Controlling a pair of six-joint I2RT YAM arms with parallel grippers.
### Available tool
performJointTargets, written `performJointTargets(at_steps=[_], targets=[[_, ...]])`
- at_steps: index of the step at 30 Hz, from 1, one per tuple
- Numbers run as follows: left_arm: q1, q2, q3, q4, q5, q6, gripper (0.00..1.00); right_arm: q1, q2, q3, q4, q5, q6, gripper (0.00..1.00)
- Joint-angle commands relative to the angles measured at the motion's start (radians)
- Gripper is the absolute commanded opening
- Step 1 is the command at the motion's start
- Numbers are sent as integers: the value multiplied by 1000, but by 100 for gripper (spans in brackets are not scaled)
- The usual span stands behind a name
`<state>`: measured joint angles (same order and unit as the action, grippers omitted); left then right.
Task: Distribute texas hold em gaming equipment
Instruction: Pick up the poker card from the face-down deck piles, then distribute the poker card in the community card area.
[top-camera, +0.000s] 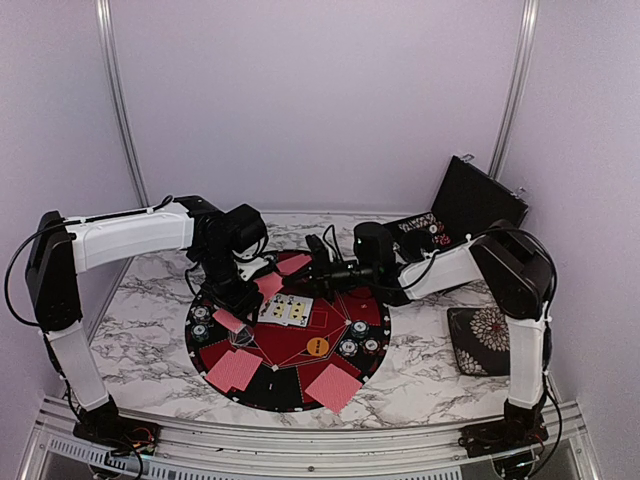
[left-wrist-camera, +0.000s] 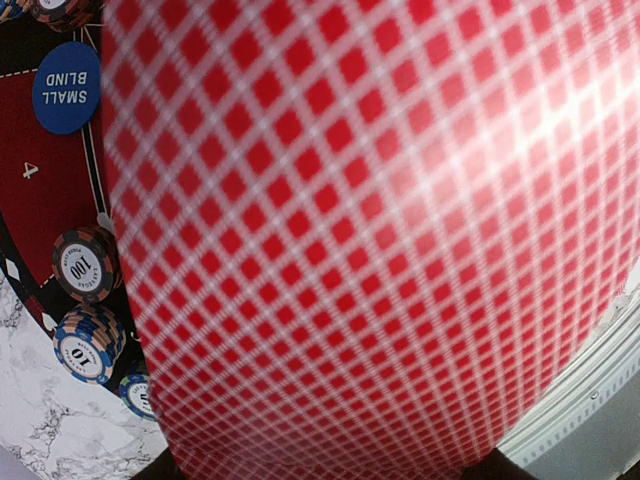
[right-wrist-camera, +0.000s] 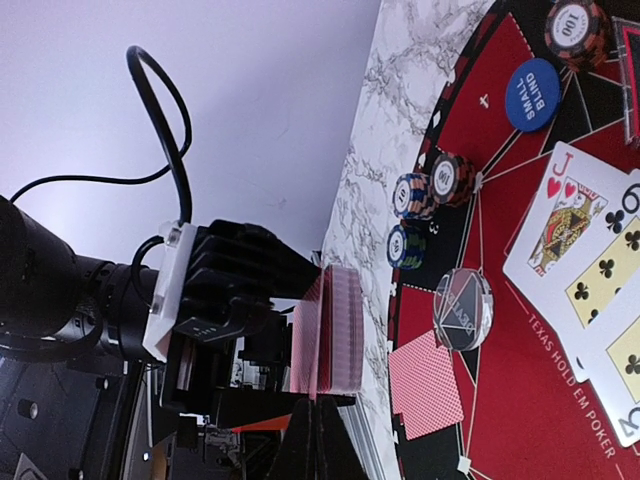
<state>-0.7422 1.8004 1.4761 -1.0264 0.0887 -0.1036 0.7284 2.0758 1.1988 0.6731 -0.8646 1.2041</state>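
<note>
The left gripper (top-camera: 232, 320) stands part-spread, pinching a deck of red-checked-back playing cards (left-wrist-camera: 360, 250) just above the left side of the round red-and-black felt mat (top-camera: 300, 345). The right gripper (right-wrist-camera: 318, 395), fingers pressed together, clamps one red-backed card upright on edge beside the left one. On the mat lie striped poker chip stacks (right-wrist-camera: 428, 190), a blue round "SMALL BLIND" disc (right-wrist-camera: 532, 95), face-up cards (top-camera: 286, 310) and face-down cards (top-camera: 333, 387).
</note>
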Motion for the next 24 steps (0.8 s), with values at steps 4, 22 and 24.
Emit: performJointTargets(at_steps=[4, 22, 24], targets=[[6, -38, -3, -18, 6, 12, 45, -40, -64, -30, 51, -38, 5, 0], [7, -43, -7, -18, 3, 12, 45, -173, -163, -154, 31, -154, -76, 0], [7, -44, -8, -18, 2, 12, 45, -186, -166, -146, -34, -176, -153, 0]])
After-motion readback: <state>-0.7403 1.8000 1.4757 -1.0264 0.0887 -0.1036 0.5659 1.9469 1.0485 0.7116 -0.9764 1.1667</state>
